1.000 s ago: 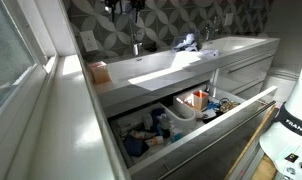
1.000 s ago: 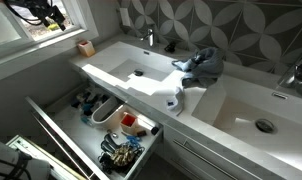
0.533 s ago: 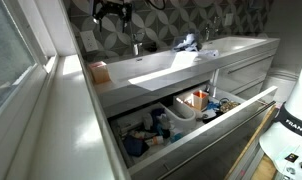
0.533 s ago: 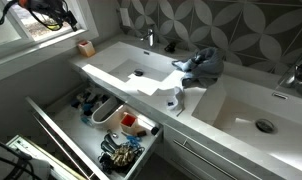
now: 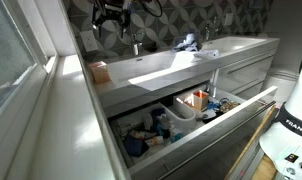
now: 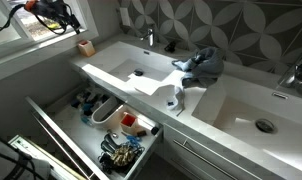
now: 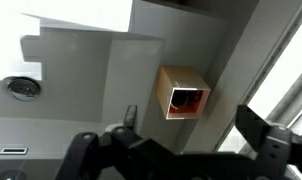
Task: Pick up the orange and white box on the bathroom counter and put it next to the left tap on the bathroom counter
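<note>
The reach for the pick is in hand, by my reading: the hand (image 6: 53, 12) hangs high over the window end of the counter (image 6: 111, 62), fingers spread wide apart and holding nothing. The box (image 6: 86, 47) stands upright on the counter below, untouched and well apart from the tap (image 6: 148, 38). In the wrist view the box (image 7: 183, 92) sits roughly in line with the gap, so the next move likely calls for a straight descent, then closing on its sides.

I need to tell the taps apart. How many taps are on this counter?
2. One tap stands behind the basin above the open drawer; the other tap is past the blue cloth, at the picture's edge. None seems hidden.
</note>
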`<state>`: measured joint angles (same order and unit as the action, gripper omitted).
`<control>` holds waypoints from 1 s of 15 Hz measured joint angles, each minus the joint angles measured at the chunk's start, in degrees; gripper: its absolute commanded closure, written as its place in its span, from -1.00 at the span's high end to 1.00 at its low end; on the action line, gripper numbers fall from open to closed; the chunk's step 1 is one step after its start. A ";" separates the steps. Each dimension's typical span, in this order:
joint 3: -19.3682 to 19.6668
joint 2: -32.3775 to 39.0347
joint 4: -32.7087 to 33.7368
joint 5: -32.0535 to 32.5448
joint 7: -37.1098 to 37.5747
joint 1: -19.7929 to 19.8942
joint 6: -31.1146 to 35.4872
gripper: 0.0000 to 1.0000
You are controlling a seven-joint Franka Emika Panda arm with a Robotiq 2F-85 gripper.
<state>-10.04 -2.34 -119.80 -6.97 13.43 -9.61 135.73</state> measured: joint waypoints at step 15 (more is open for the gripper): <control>0.78 9.17 6.98 1.24 0.86 0.04 0.74 1.00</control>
<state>-9.26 6.83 -112.83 -5.74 14.29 -9.57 136.46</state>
